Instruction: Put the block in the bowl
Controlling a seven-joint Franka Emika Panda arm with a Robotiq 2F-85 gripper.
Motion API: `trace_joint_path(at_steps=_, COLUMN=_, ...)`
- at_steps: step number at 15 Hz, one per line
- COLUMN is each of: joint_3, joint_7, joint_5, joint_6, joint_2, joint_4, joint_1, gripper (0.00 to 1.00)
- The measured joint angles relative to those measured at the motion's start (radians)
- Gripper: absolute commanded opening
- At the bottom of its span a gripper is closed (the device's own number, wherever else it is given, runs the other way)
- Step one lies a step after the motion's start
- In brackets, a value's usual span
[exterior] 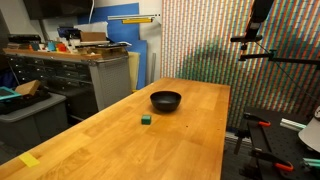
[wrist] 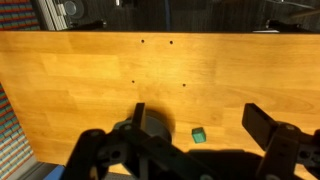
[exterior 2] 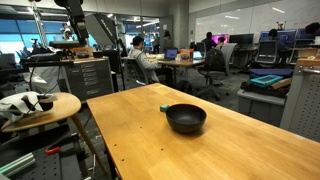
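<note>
The tiny dark green block point(exterior: 146, 119) lies on the wooden table point(exterior: 190, 140), close to the round glossy black bowl point(exterior: 166, 100). Both also show in an exterior view, the block point(exterior 2: 165, 108) just behind the bowl point(exterior 2: 186, 118). In the wrist view the block point(wrist: 199, 134) lies just right of the bowl point(wrist: 152, 125), which is partly hidden by the gripper body. My gripper point(wrist: 198, 120) is open and empty, held well above the table and looking down, its fingers spread either side of the block.
A flat yellow piece point(exterior: 28, 160) lies at the table's near corner. A round stool point(exterior 2: 40, 108) with white objects stands beside the table. Cabinets point(exterior: 85, 75) and desks stand beyond. Small dark holes point(wrist: 157, 42) mark the tabletop.
</note>
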State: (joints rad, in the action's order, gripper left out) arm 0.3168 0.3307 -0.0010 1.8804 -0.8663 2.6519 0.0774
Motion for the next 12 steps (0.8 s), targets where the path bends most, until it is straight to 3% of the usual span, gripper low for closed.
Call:
trace_joint_path(at_steps=5, joint_3=-0.003, joint_7=0.001, joint_5=-0.002, joint_6=0.026, joint_2=0.018, joint_4=0.007, joint_1=-0.002, gripper=1.0)
trace_joint_path(at_steps=8, joint_3=-0.008, joint_7=0.001, joint_5=-0.02, joint_6=0.128, joint_2=0.083, joint_4=0.008, joint_1=-0.023, gripper=1.0)
trace_joint_path(at_steps=12, joint_3=-0.028, joint_7=-0.001, joint_5=-0.077, joint_6=0.316, joint_2=0.261, joint_4=-0.01, joint_1=-0.073, gripper=1.0)
